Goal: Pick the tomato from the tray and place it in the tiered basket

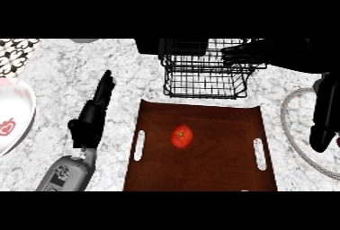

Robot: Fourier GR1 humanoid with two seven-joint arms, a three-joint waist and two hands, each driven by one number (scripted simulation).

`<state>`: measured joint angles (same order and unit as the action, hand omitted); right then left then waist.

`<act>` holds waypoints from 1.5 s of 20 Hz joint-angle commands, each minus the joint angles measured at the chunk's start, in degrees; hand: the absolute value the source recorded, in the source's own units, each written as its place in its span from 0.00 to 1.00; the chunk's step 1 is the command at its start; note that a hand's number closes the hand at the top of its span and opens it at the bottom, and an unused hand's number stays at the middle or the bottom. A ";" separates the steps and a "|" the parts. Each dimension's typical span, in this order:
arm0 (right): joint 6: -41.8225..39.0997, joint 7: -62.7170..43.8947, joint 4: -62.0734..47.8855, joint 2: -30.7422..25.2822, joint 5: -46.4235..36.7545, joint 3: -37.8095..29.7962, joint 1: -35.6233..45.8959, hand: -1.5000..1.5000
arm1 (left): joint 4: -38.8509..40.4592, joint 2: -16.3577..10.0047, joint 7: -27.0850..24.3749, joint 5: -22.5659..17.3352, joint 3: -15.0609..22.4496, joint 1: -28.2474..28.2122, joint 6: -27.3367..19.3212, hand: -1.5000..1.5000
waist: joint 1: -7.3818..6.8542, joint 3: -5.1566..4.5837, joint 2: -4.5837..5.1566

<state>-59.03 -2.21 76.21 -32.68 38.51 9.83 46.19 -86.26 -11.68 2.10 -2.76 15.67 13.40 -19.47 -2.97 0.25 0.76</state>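
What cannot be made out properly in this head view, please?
Head view:
Tiered basket: upper right part hidden by the right hand.
Plate: cut off by the left edge.
Tray: near end cut off by the lower edge.
Grey ring at right: cut by the right edge, partly behind a dark shape; unidentifiable.

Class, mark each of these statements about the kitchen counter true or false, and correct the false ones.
1. The tomato lies on the tray. True.
2. The left robot hand holds the tomato. False: it is open, left of the tray, holding nothing.
3. The wire basket stands beyond the tray's far edge. True.
4. The white plate sits right of the tray. False: it is at the view's left edge.
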 commanded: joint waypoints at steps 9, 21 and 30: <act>-2.60 8.90 18.13 3.33 -36.60 4.24 2.24 0.00 | -0.95 0.33 -1.06 1.95 0.10 -3.51 -1.18 0.50 | 1.49 -0.14 -0.40; 0.53 17.83 15.63 5.62 -53.28 12.89 1.94 0.00 | -0.21 1.74 -1.33 2.75 -2.40 -2.93 0.35 0.50 | 2.23 -0.23 -0.57; 3.50 19.06 17.48 4.35 -61.53 16.57 -0.81 0.00 | -0.40 1.52 -2.41 2.72 -4.84 -3.95 2.96 0.50 | 2.58 -0.25 -0.73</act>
<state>-52.68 11.74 93.72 -28.31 -19.52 26.24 45.89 -86.12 -9.87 0.72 0.47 12.29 10.26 -18.01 -0.54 0.01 0.12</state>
